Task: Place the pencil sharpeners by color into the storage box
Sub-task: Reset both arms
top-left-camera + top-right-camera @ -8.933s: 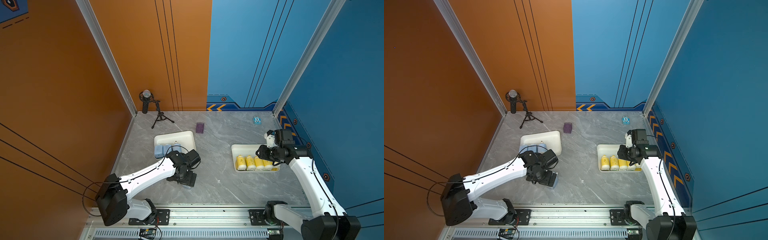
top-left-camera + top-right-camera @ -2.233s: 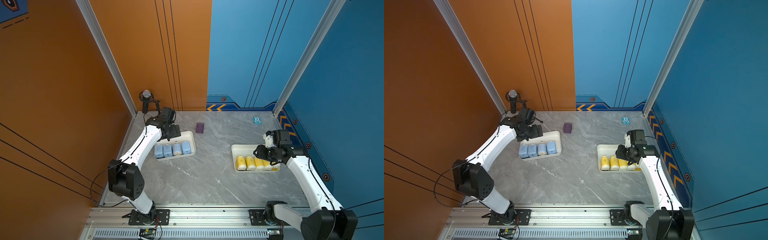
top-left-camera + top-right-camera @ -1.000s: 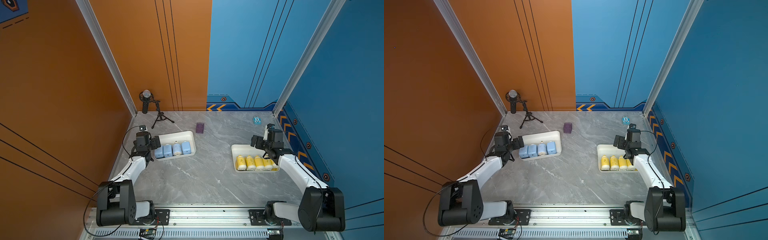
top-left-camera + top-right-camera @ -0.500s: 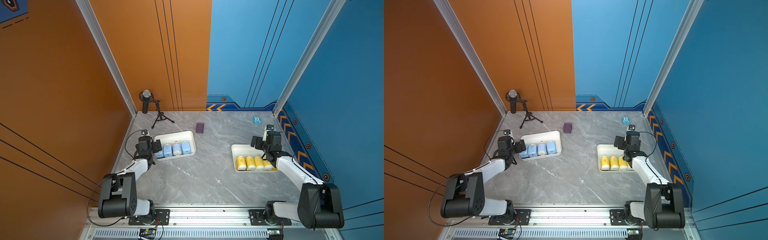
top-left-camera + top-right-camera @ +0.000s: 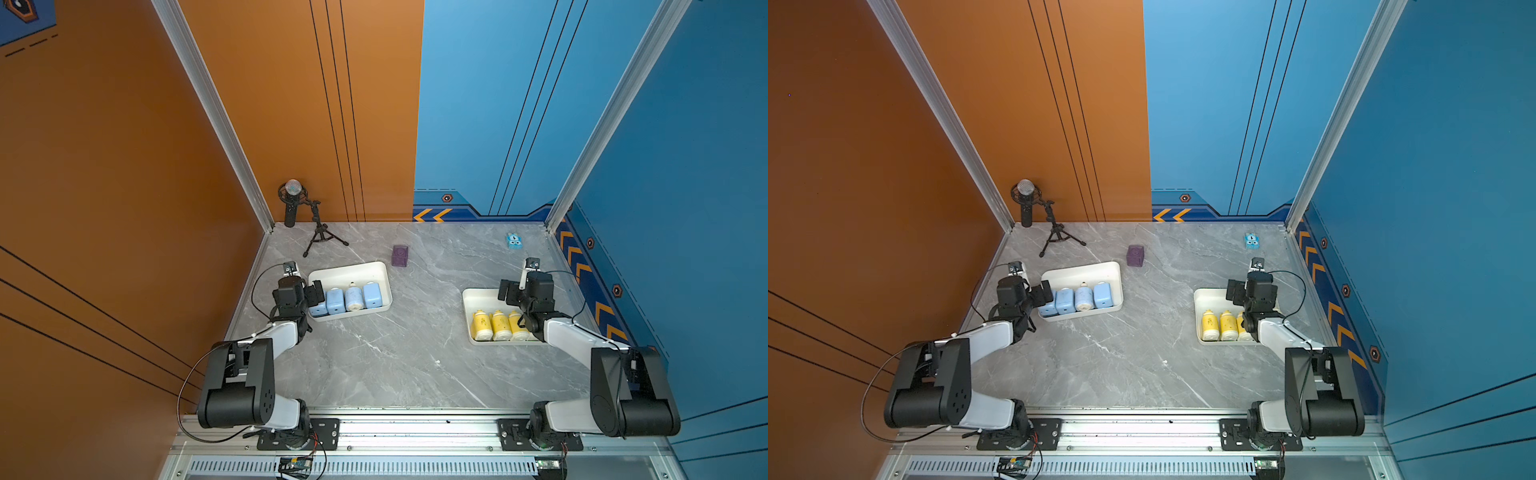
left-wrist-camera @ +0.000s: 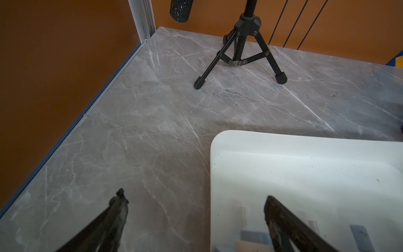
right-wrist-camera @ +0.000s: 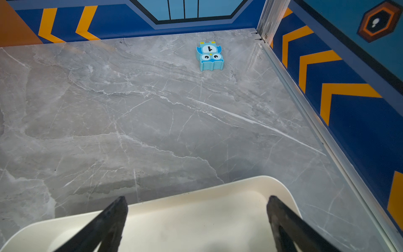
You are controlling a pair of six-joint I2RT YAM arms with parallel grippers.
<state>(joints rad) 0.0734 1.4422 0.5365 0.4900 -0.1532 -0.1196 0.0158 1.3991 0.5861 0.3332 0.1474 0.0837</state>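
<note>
Left tool [image 6: 195,194] gapes astride box [image 6: 283,144] rim, wrist view.

Microphone [image 5: 292,194], tripod [image 5: 320,235], purple block [image 5: 400,255] — seemingly owl-faced box [image 7: 209,57].

four blue sharpeners [image 5: 335,300]: left tray [image 5: 353,268] | yellow sharpeners [image 5: 501,326]: right tray [image 5: 478,300]

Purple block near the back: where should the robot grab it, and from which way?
Grip the purple block across two opposite flat sides, coming straight down from above. It looks boxy with straight walls and stands alone on the table, apart from the tray, so there should be room on both sides.
</note>
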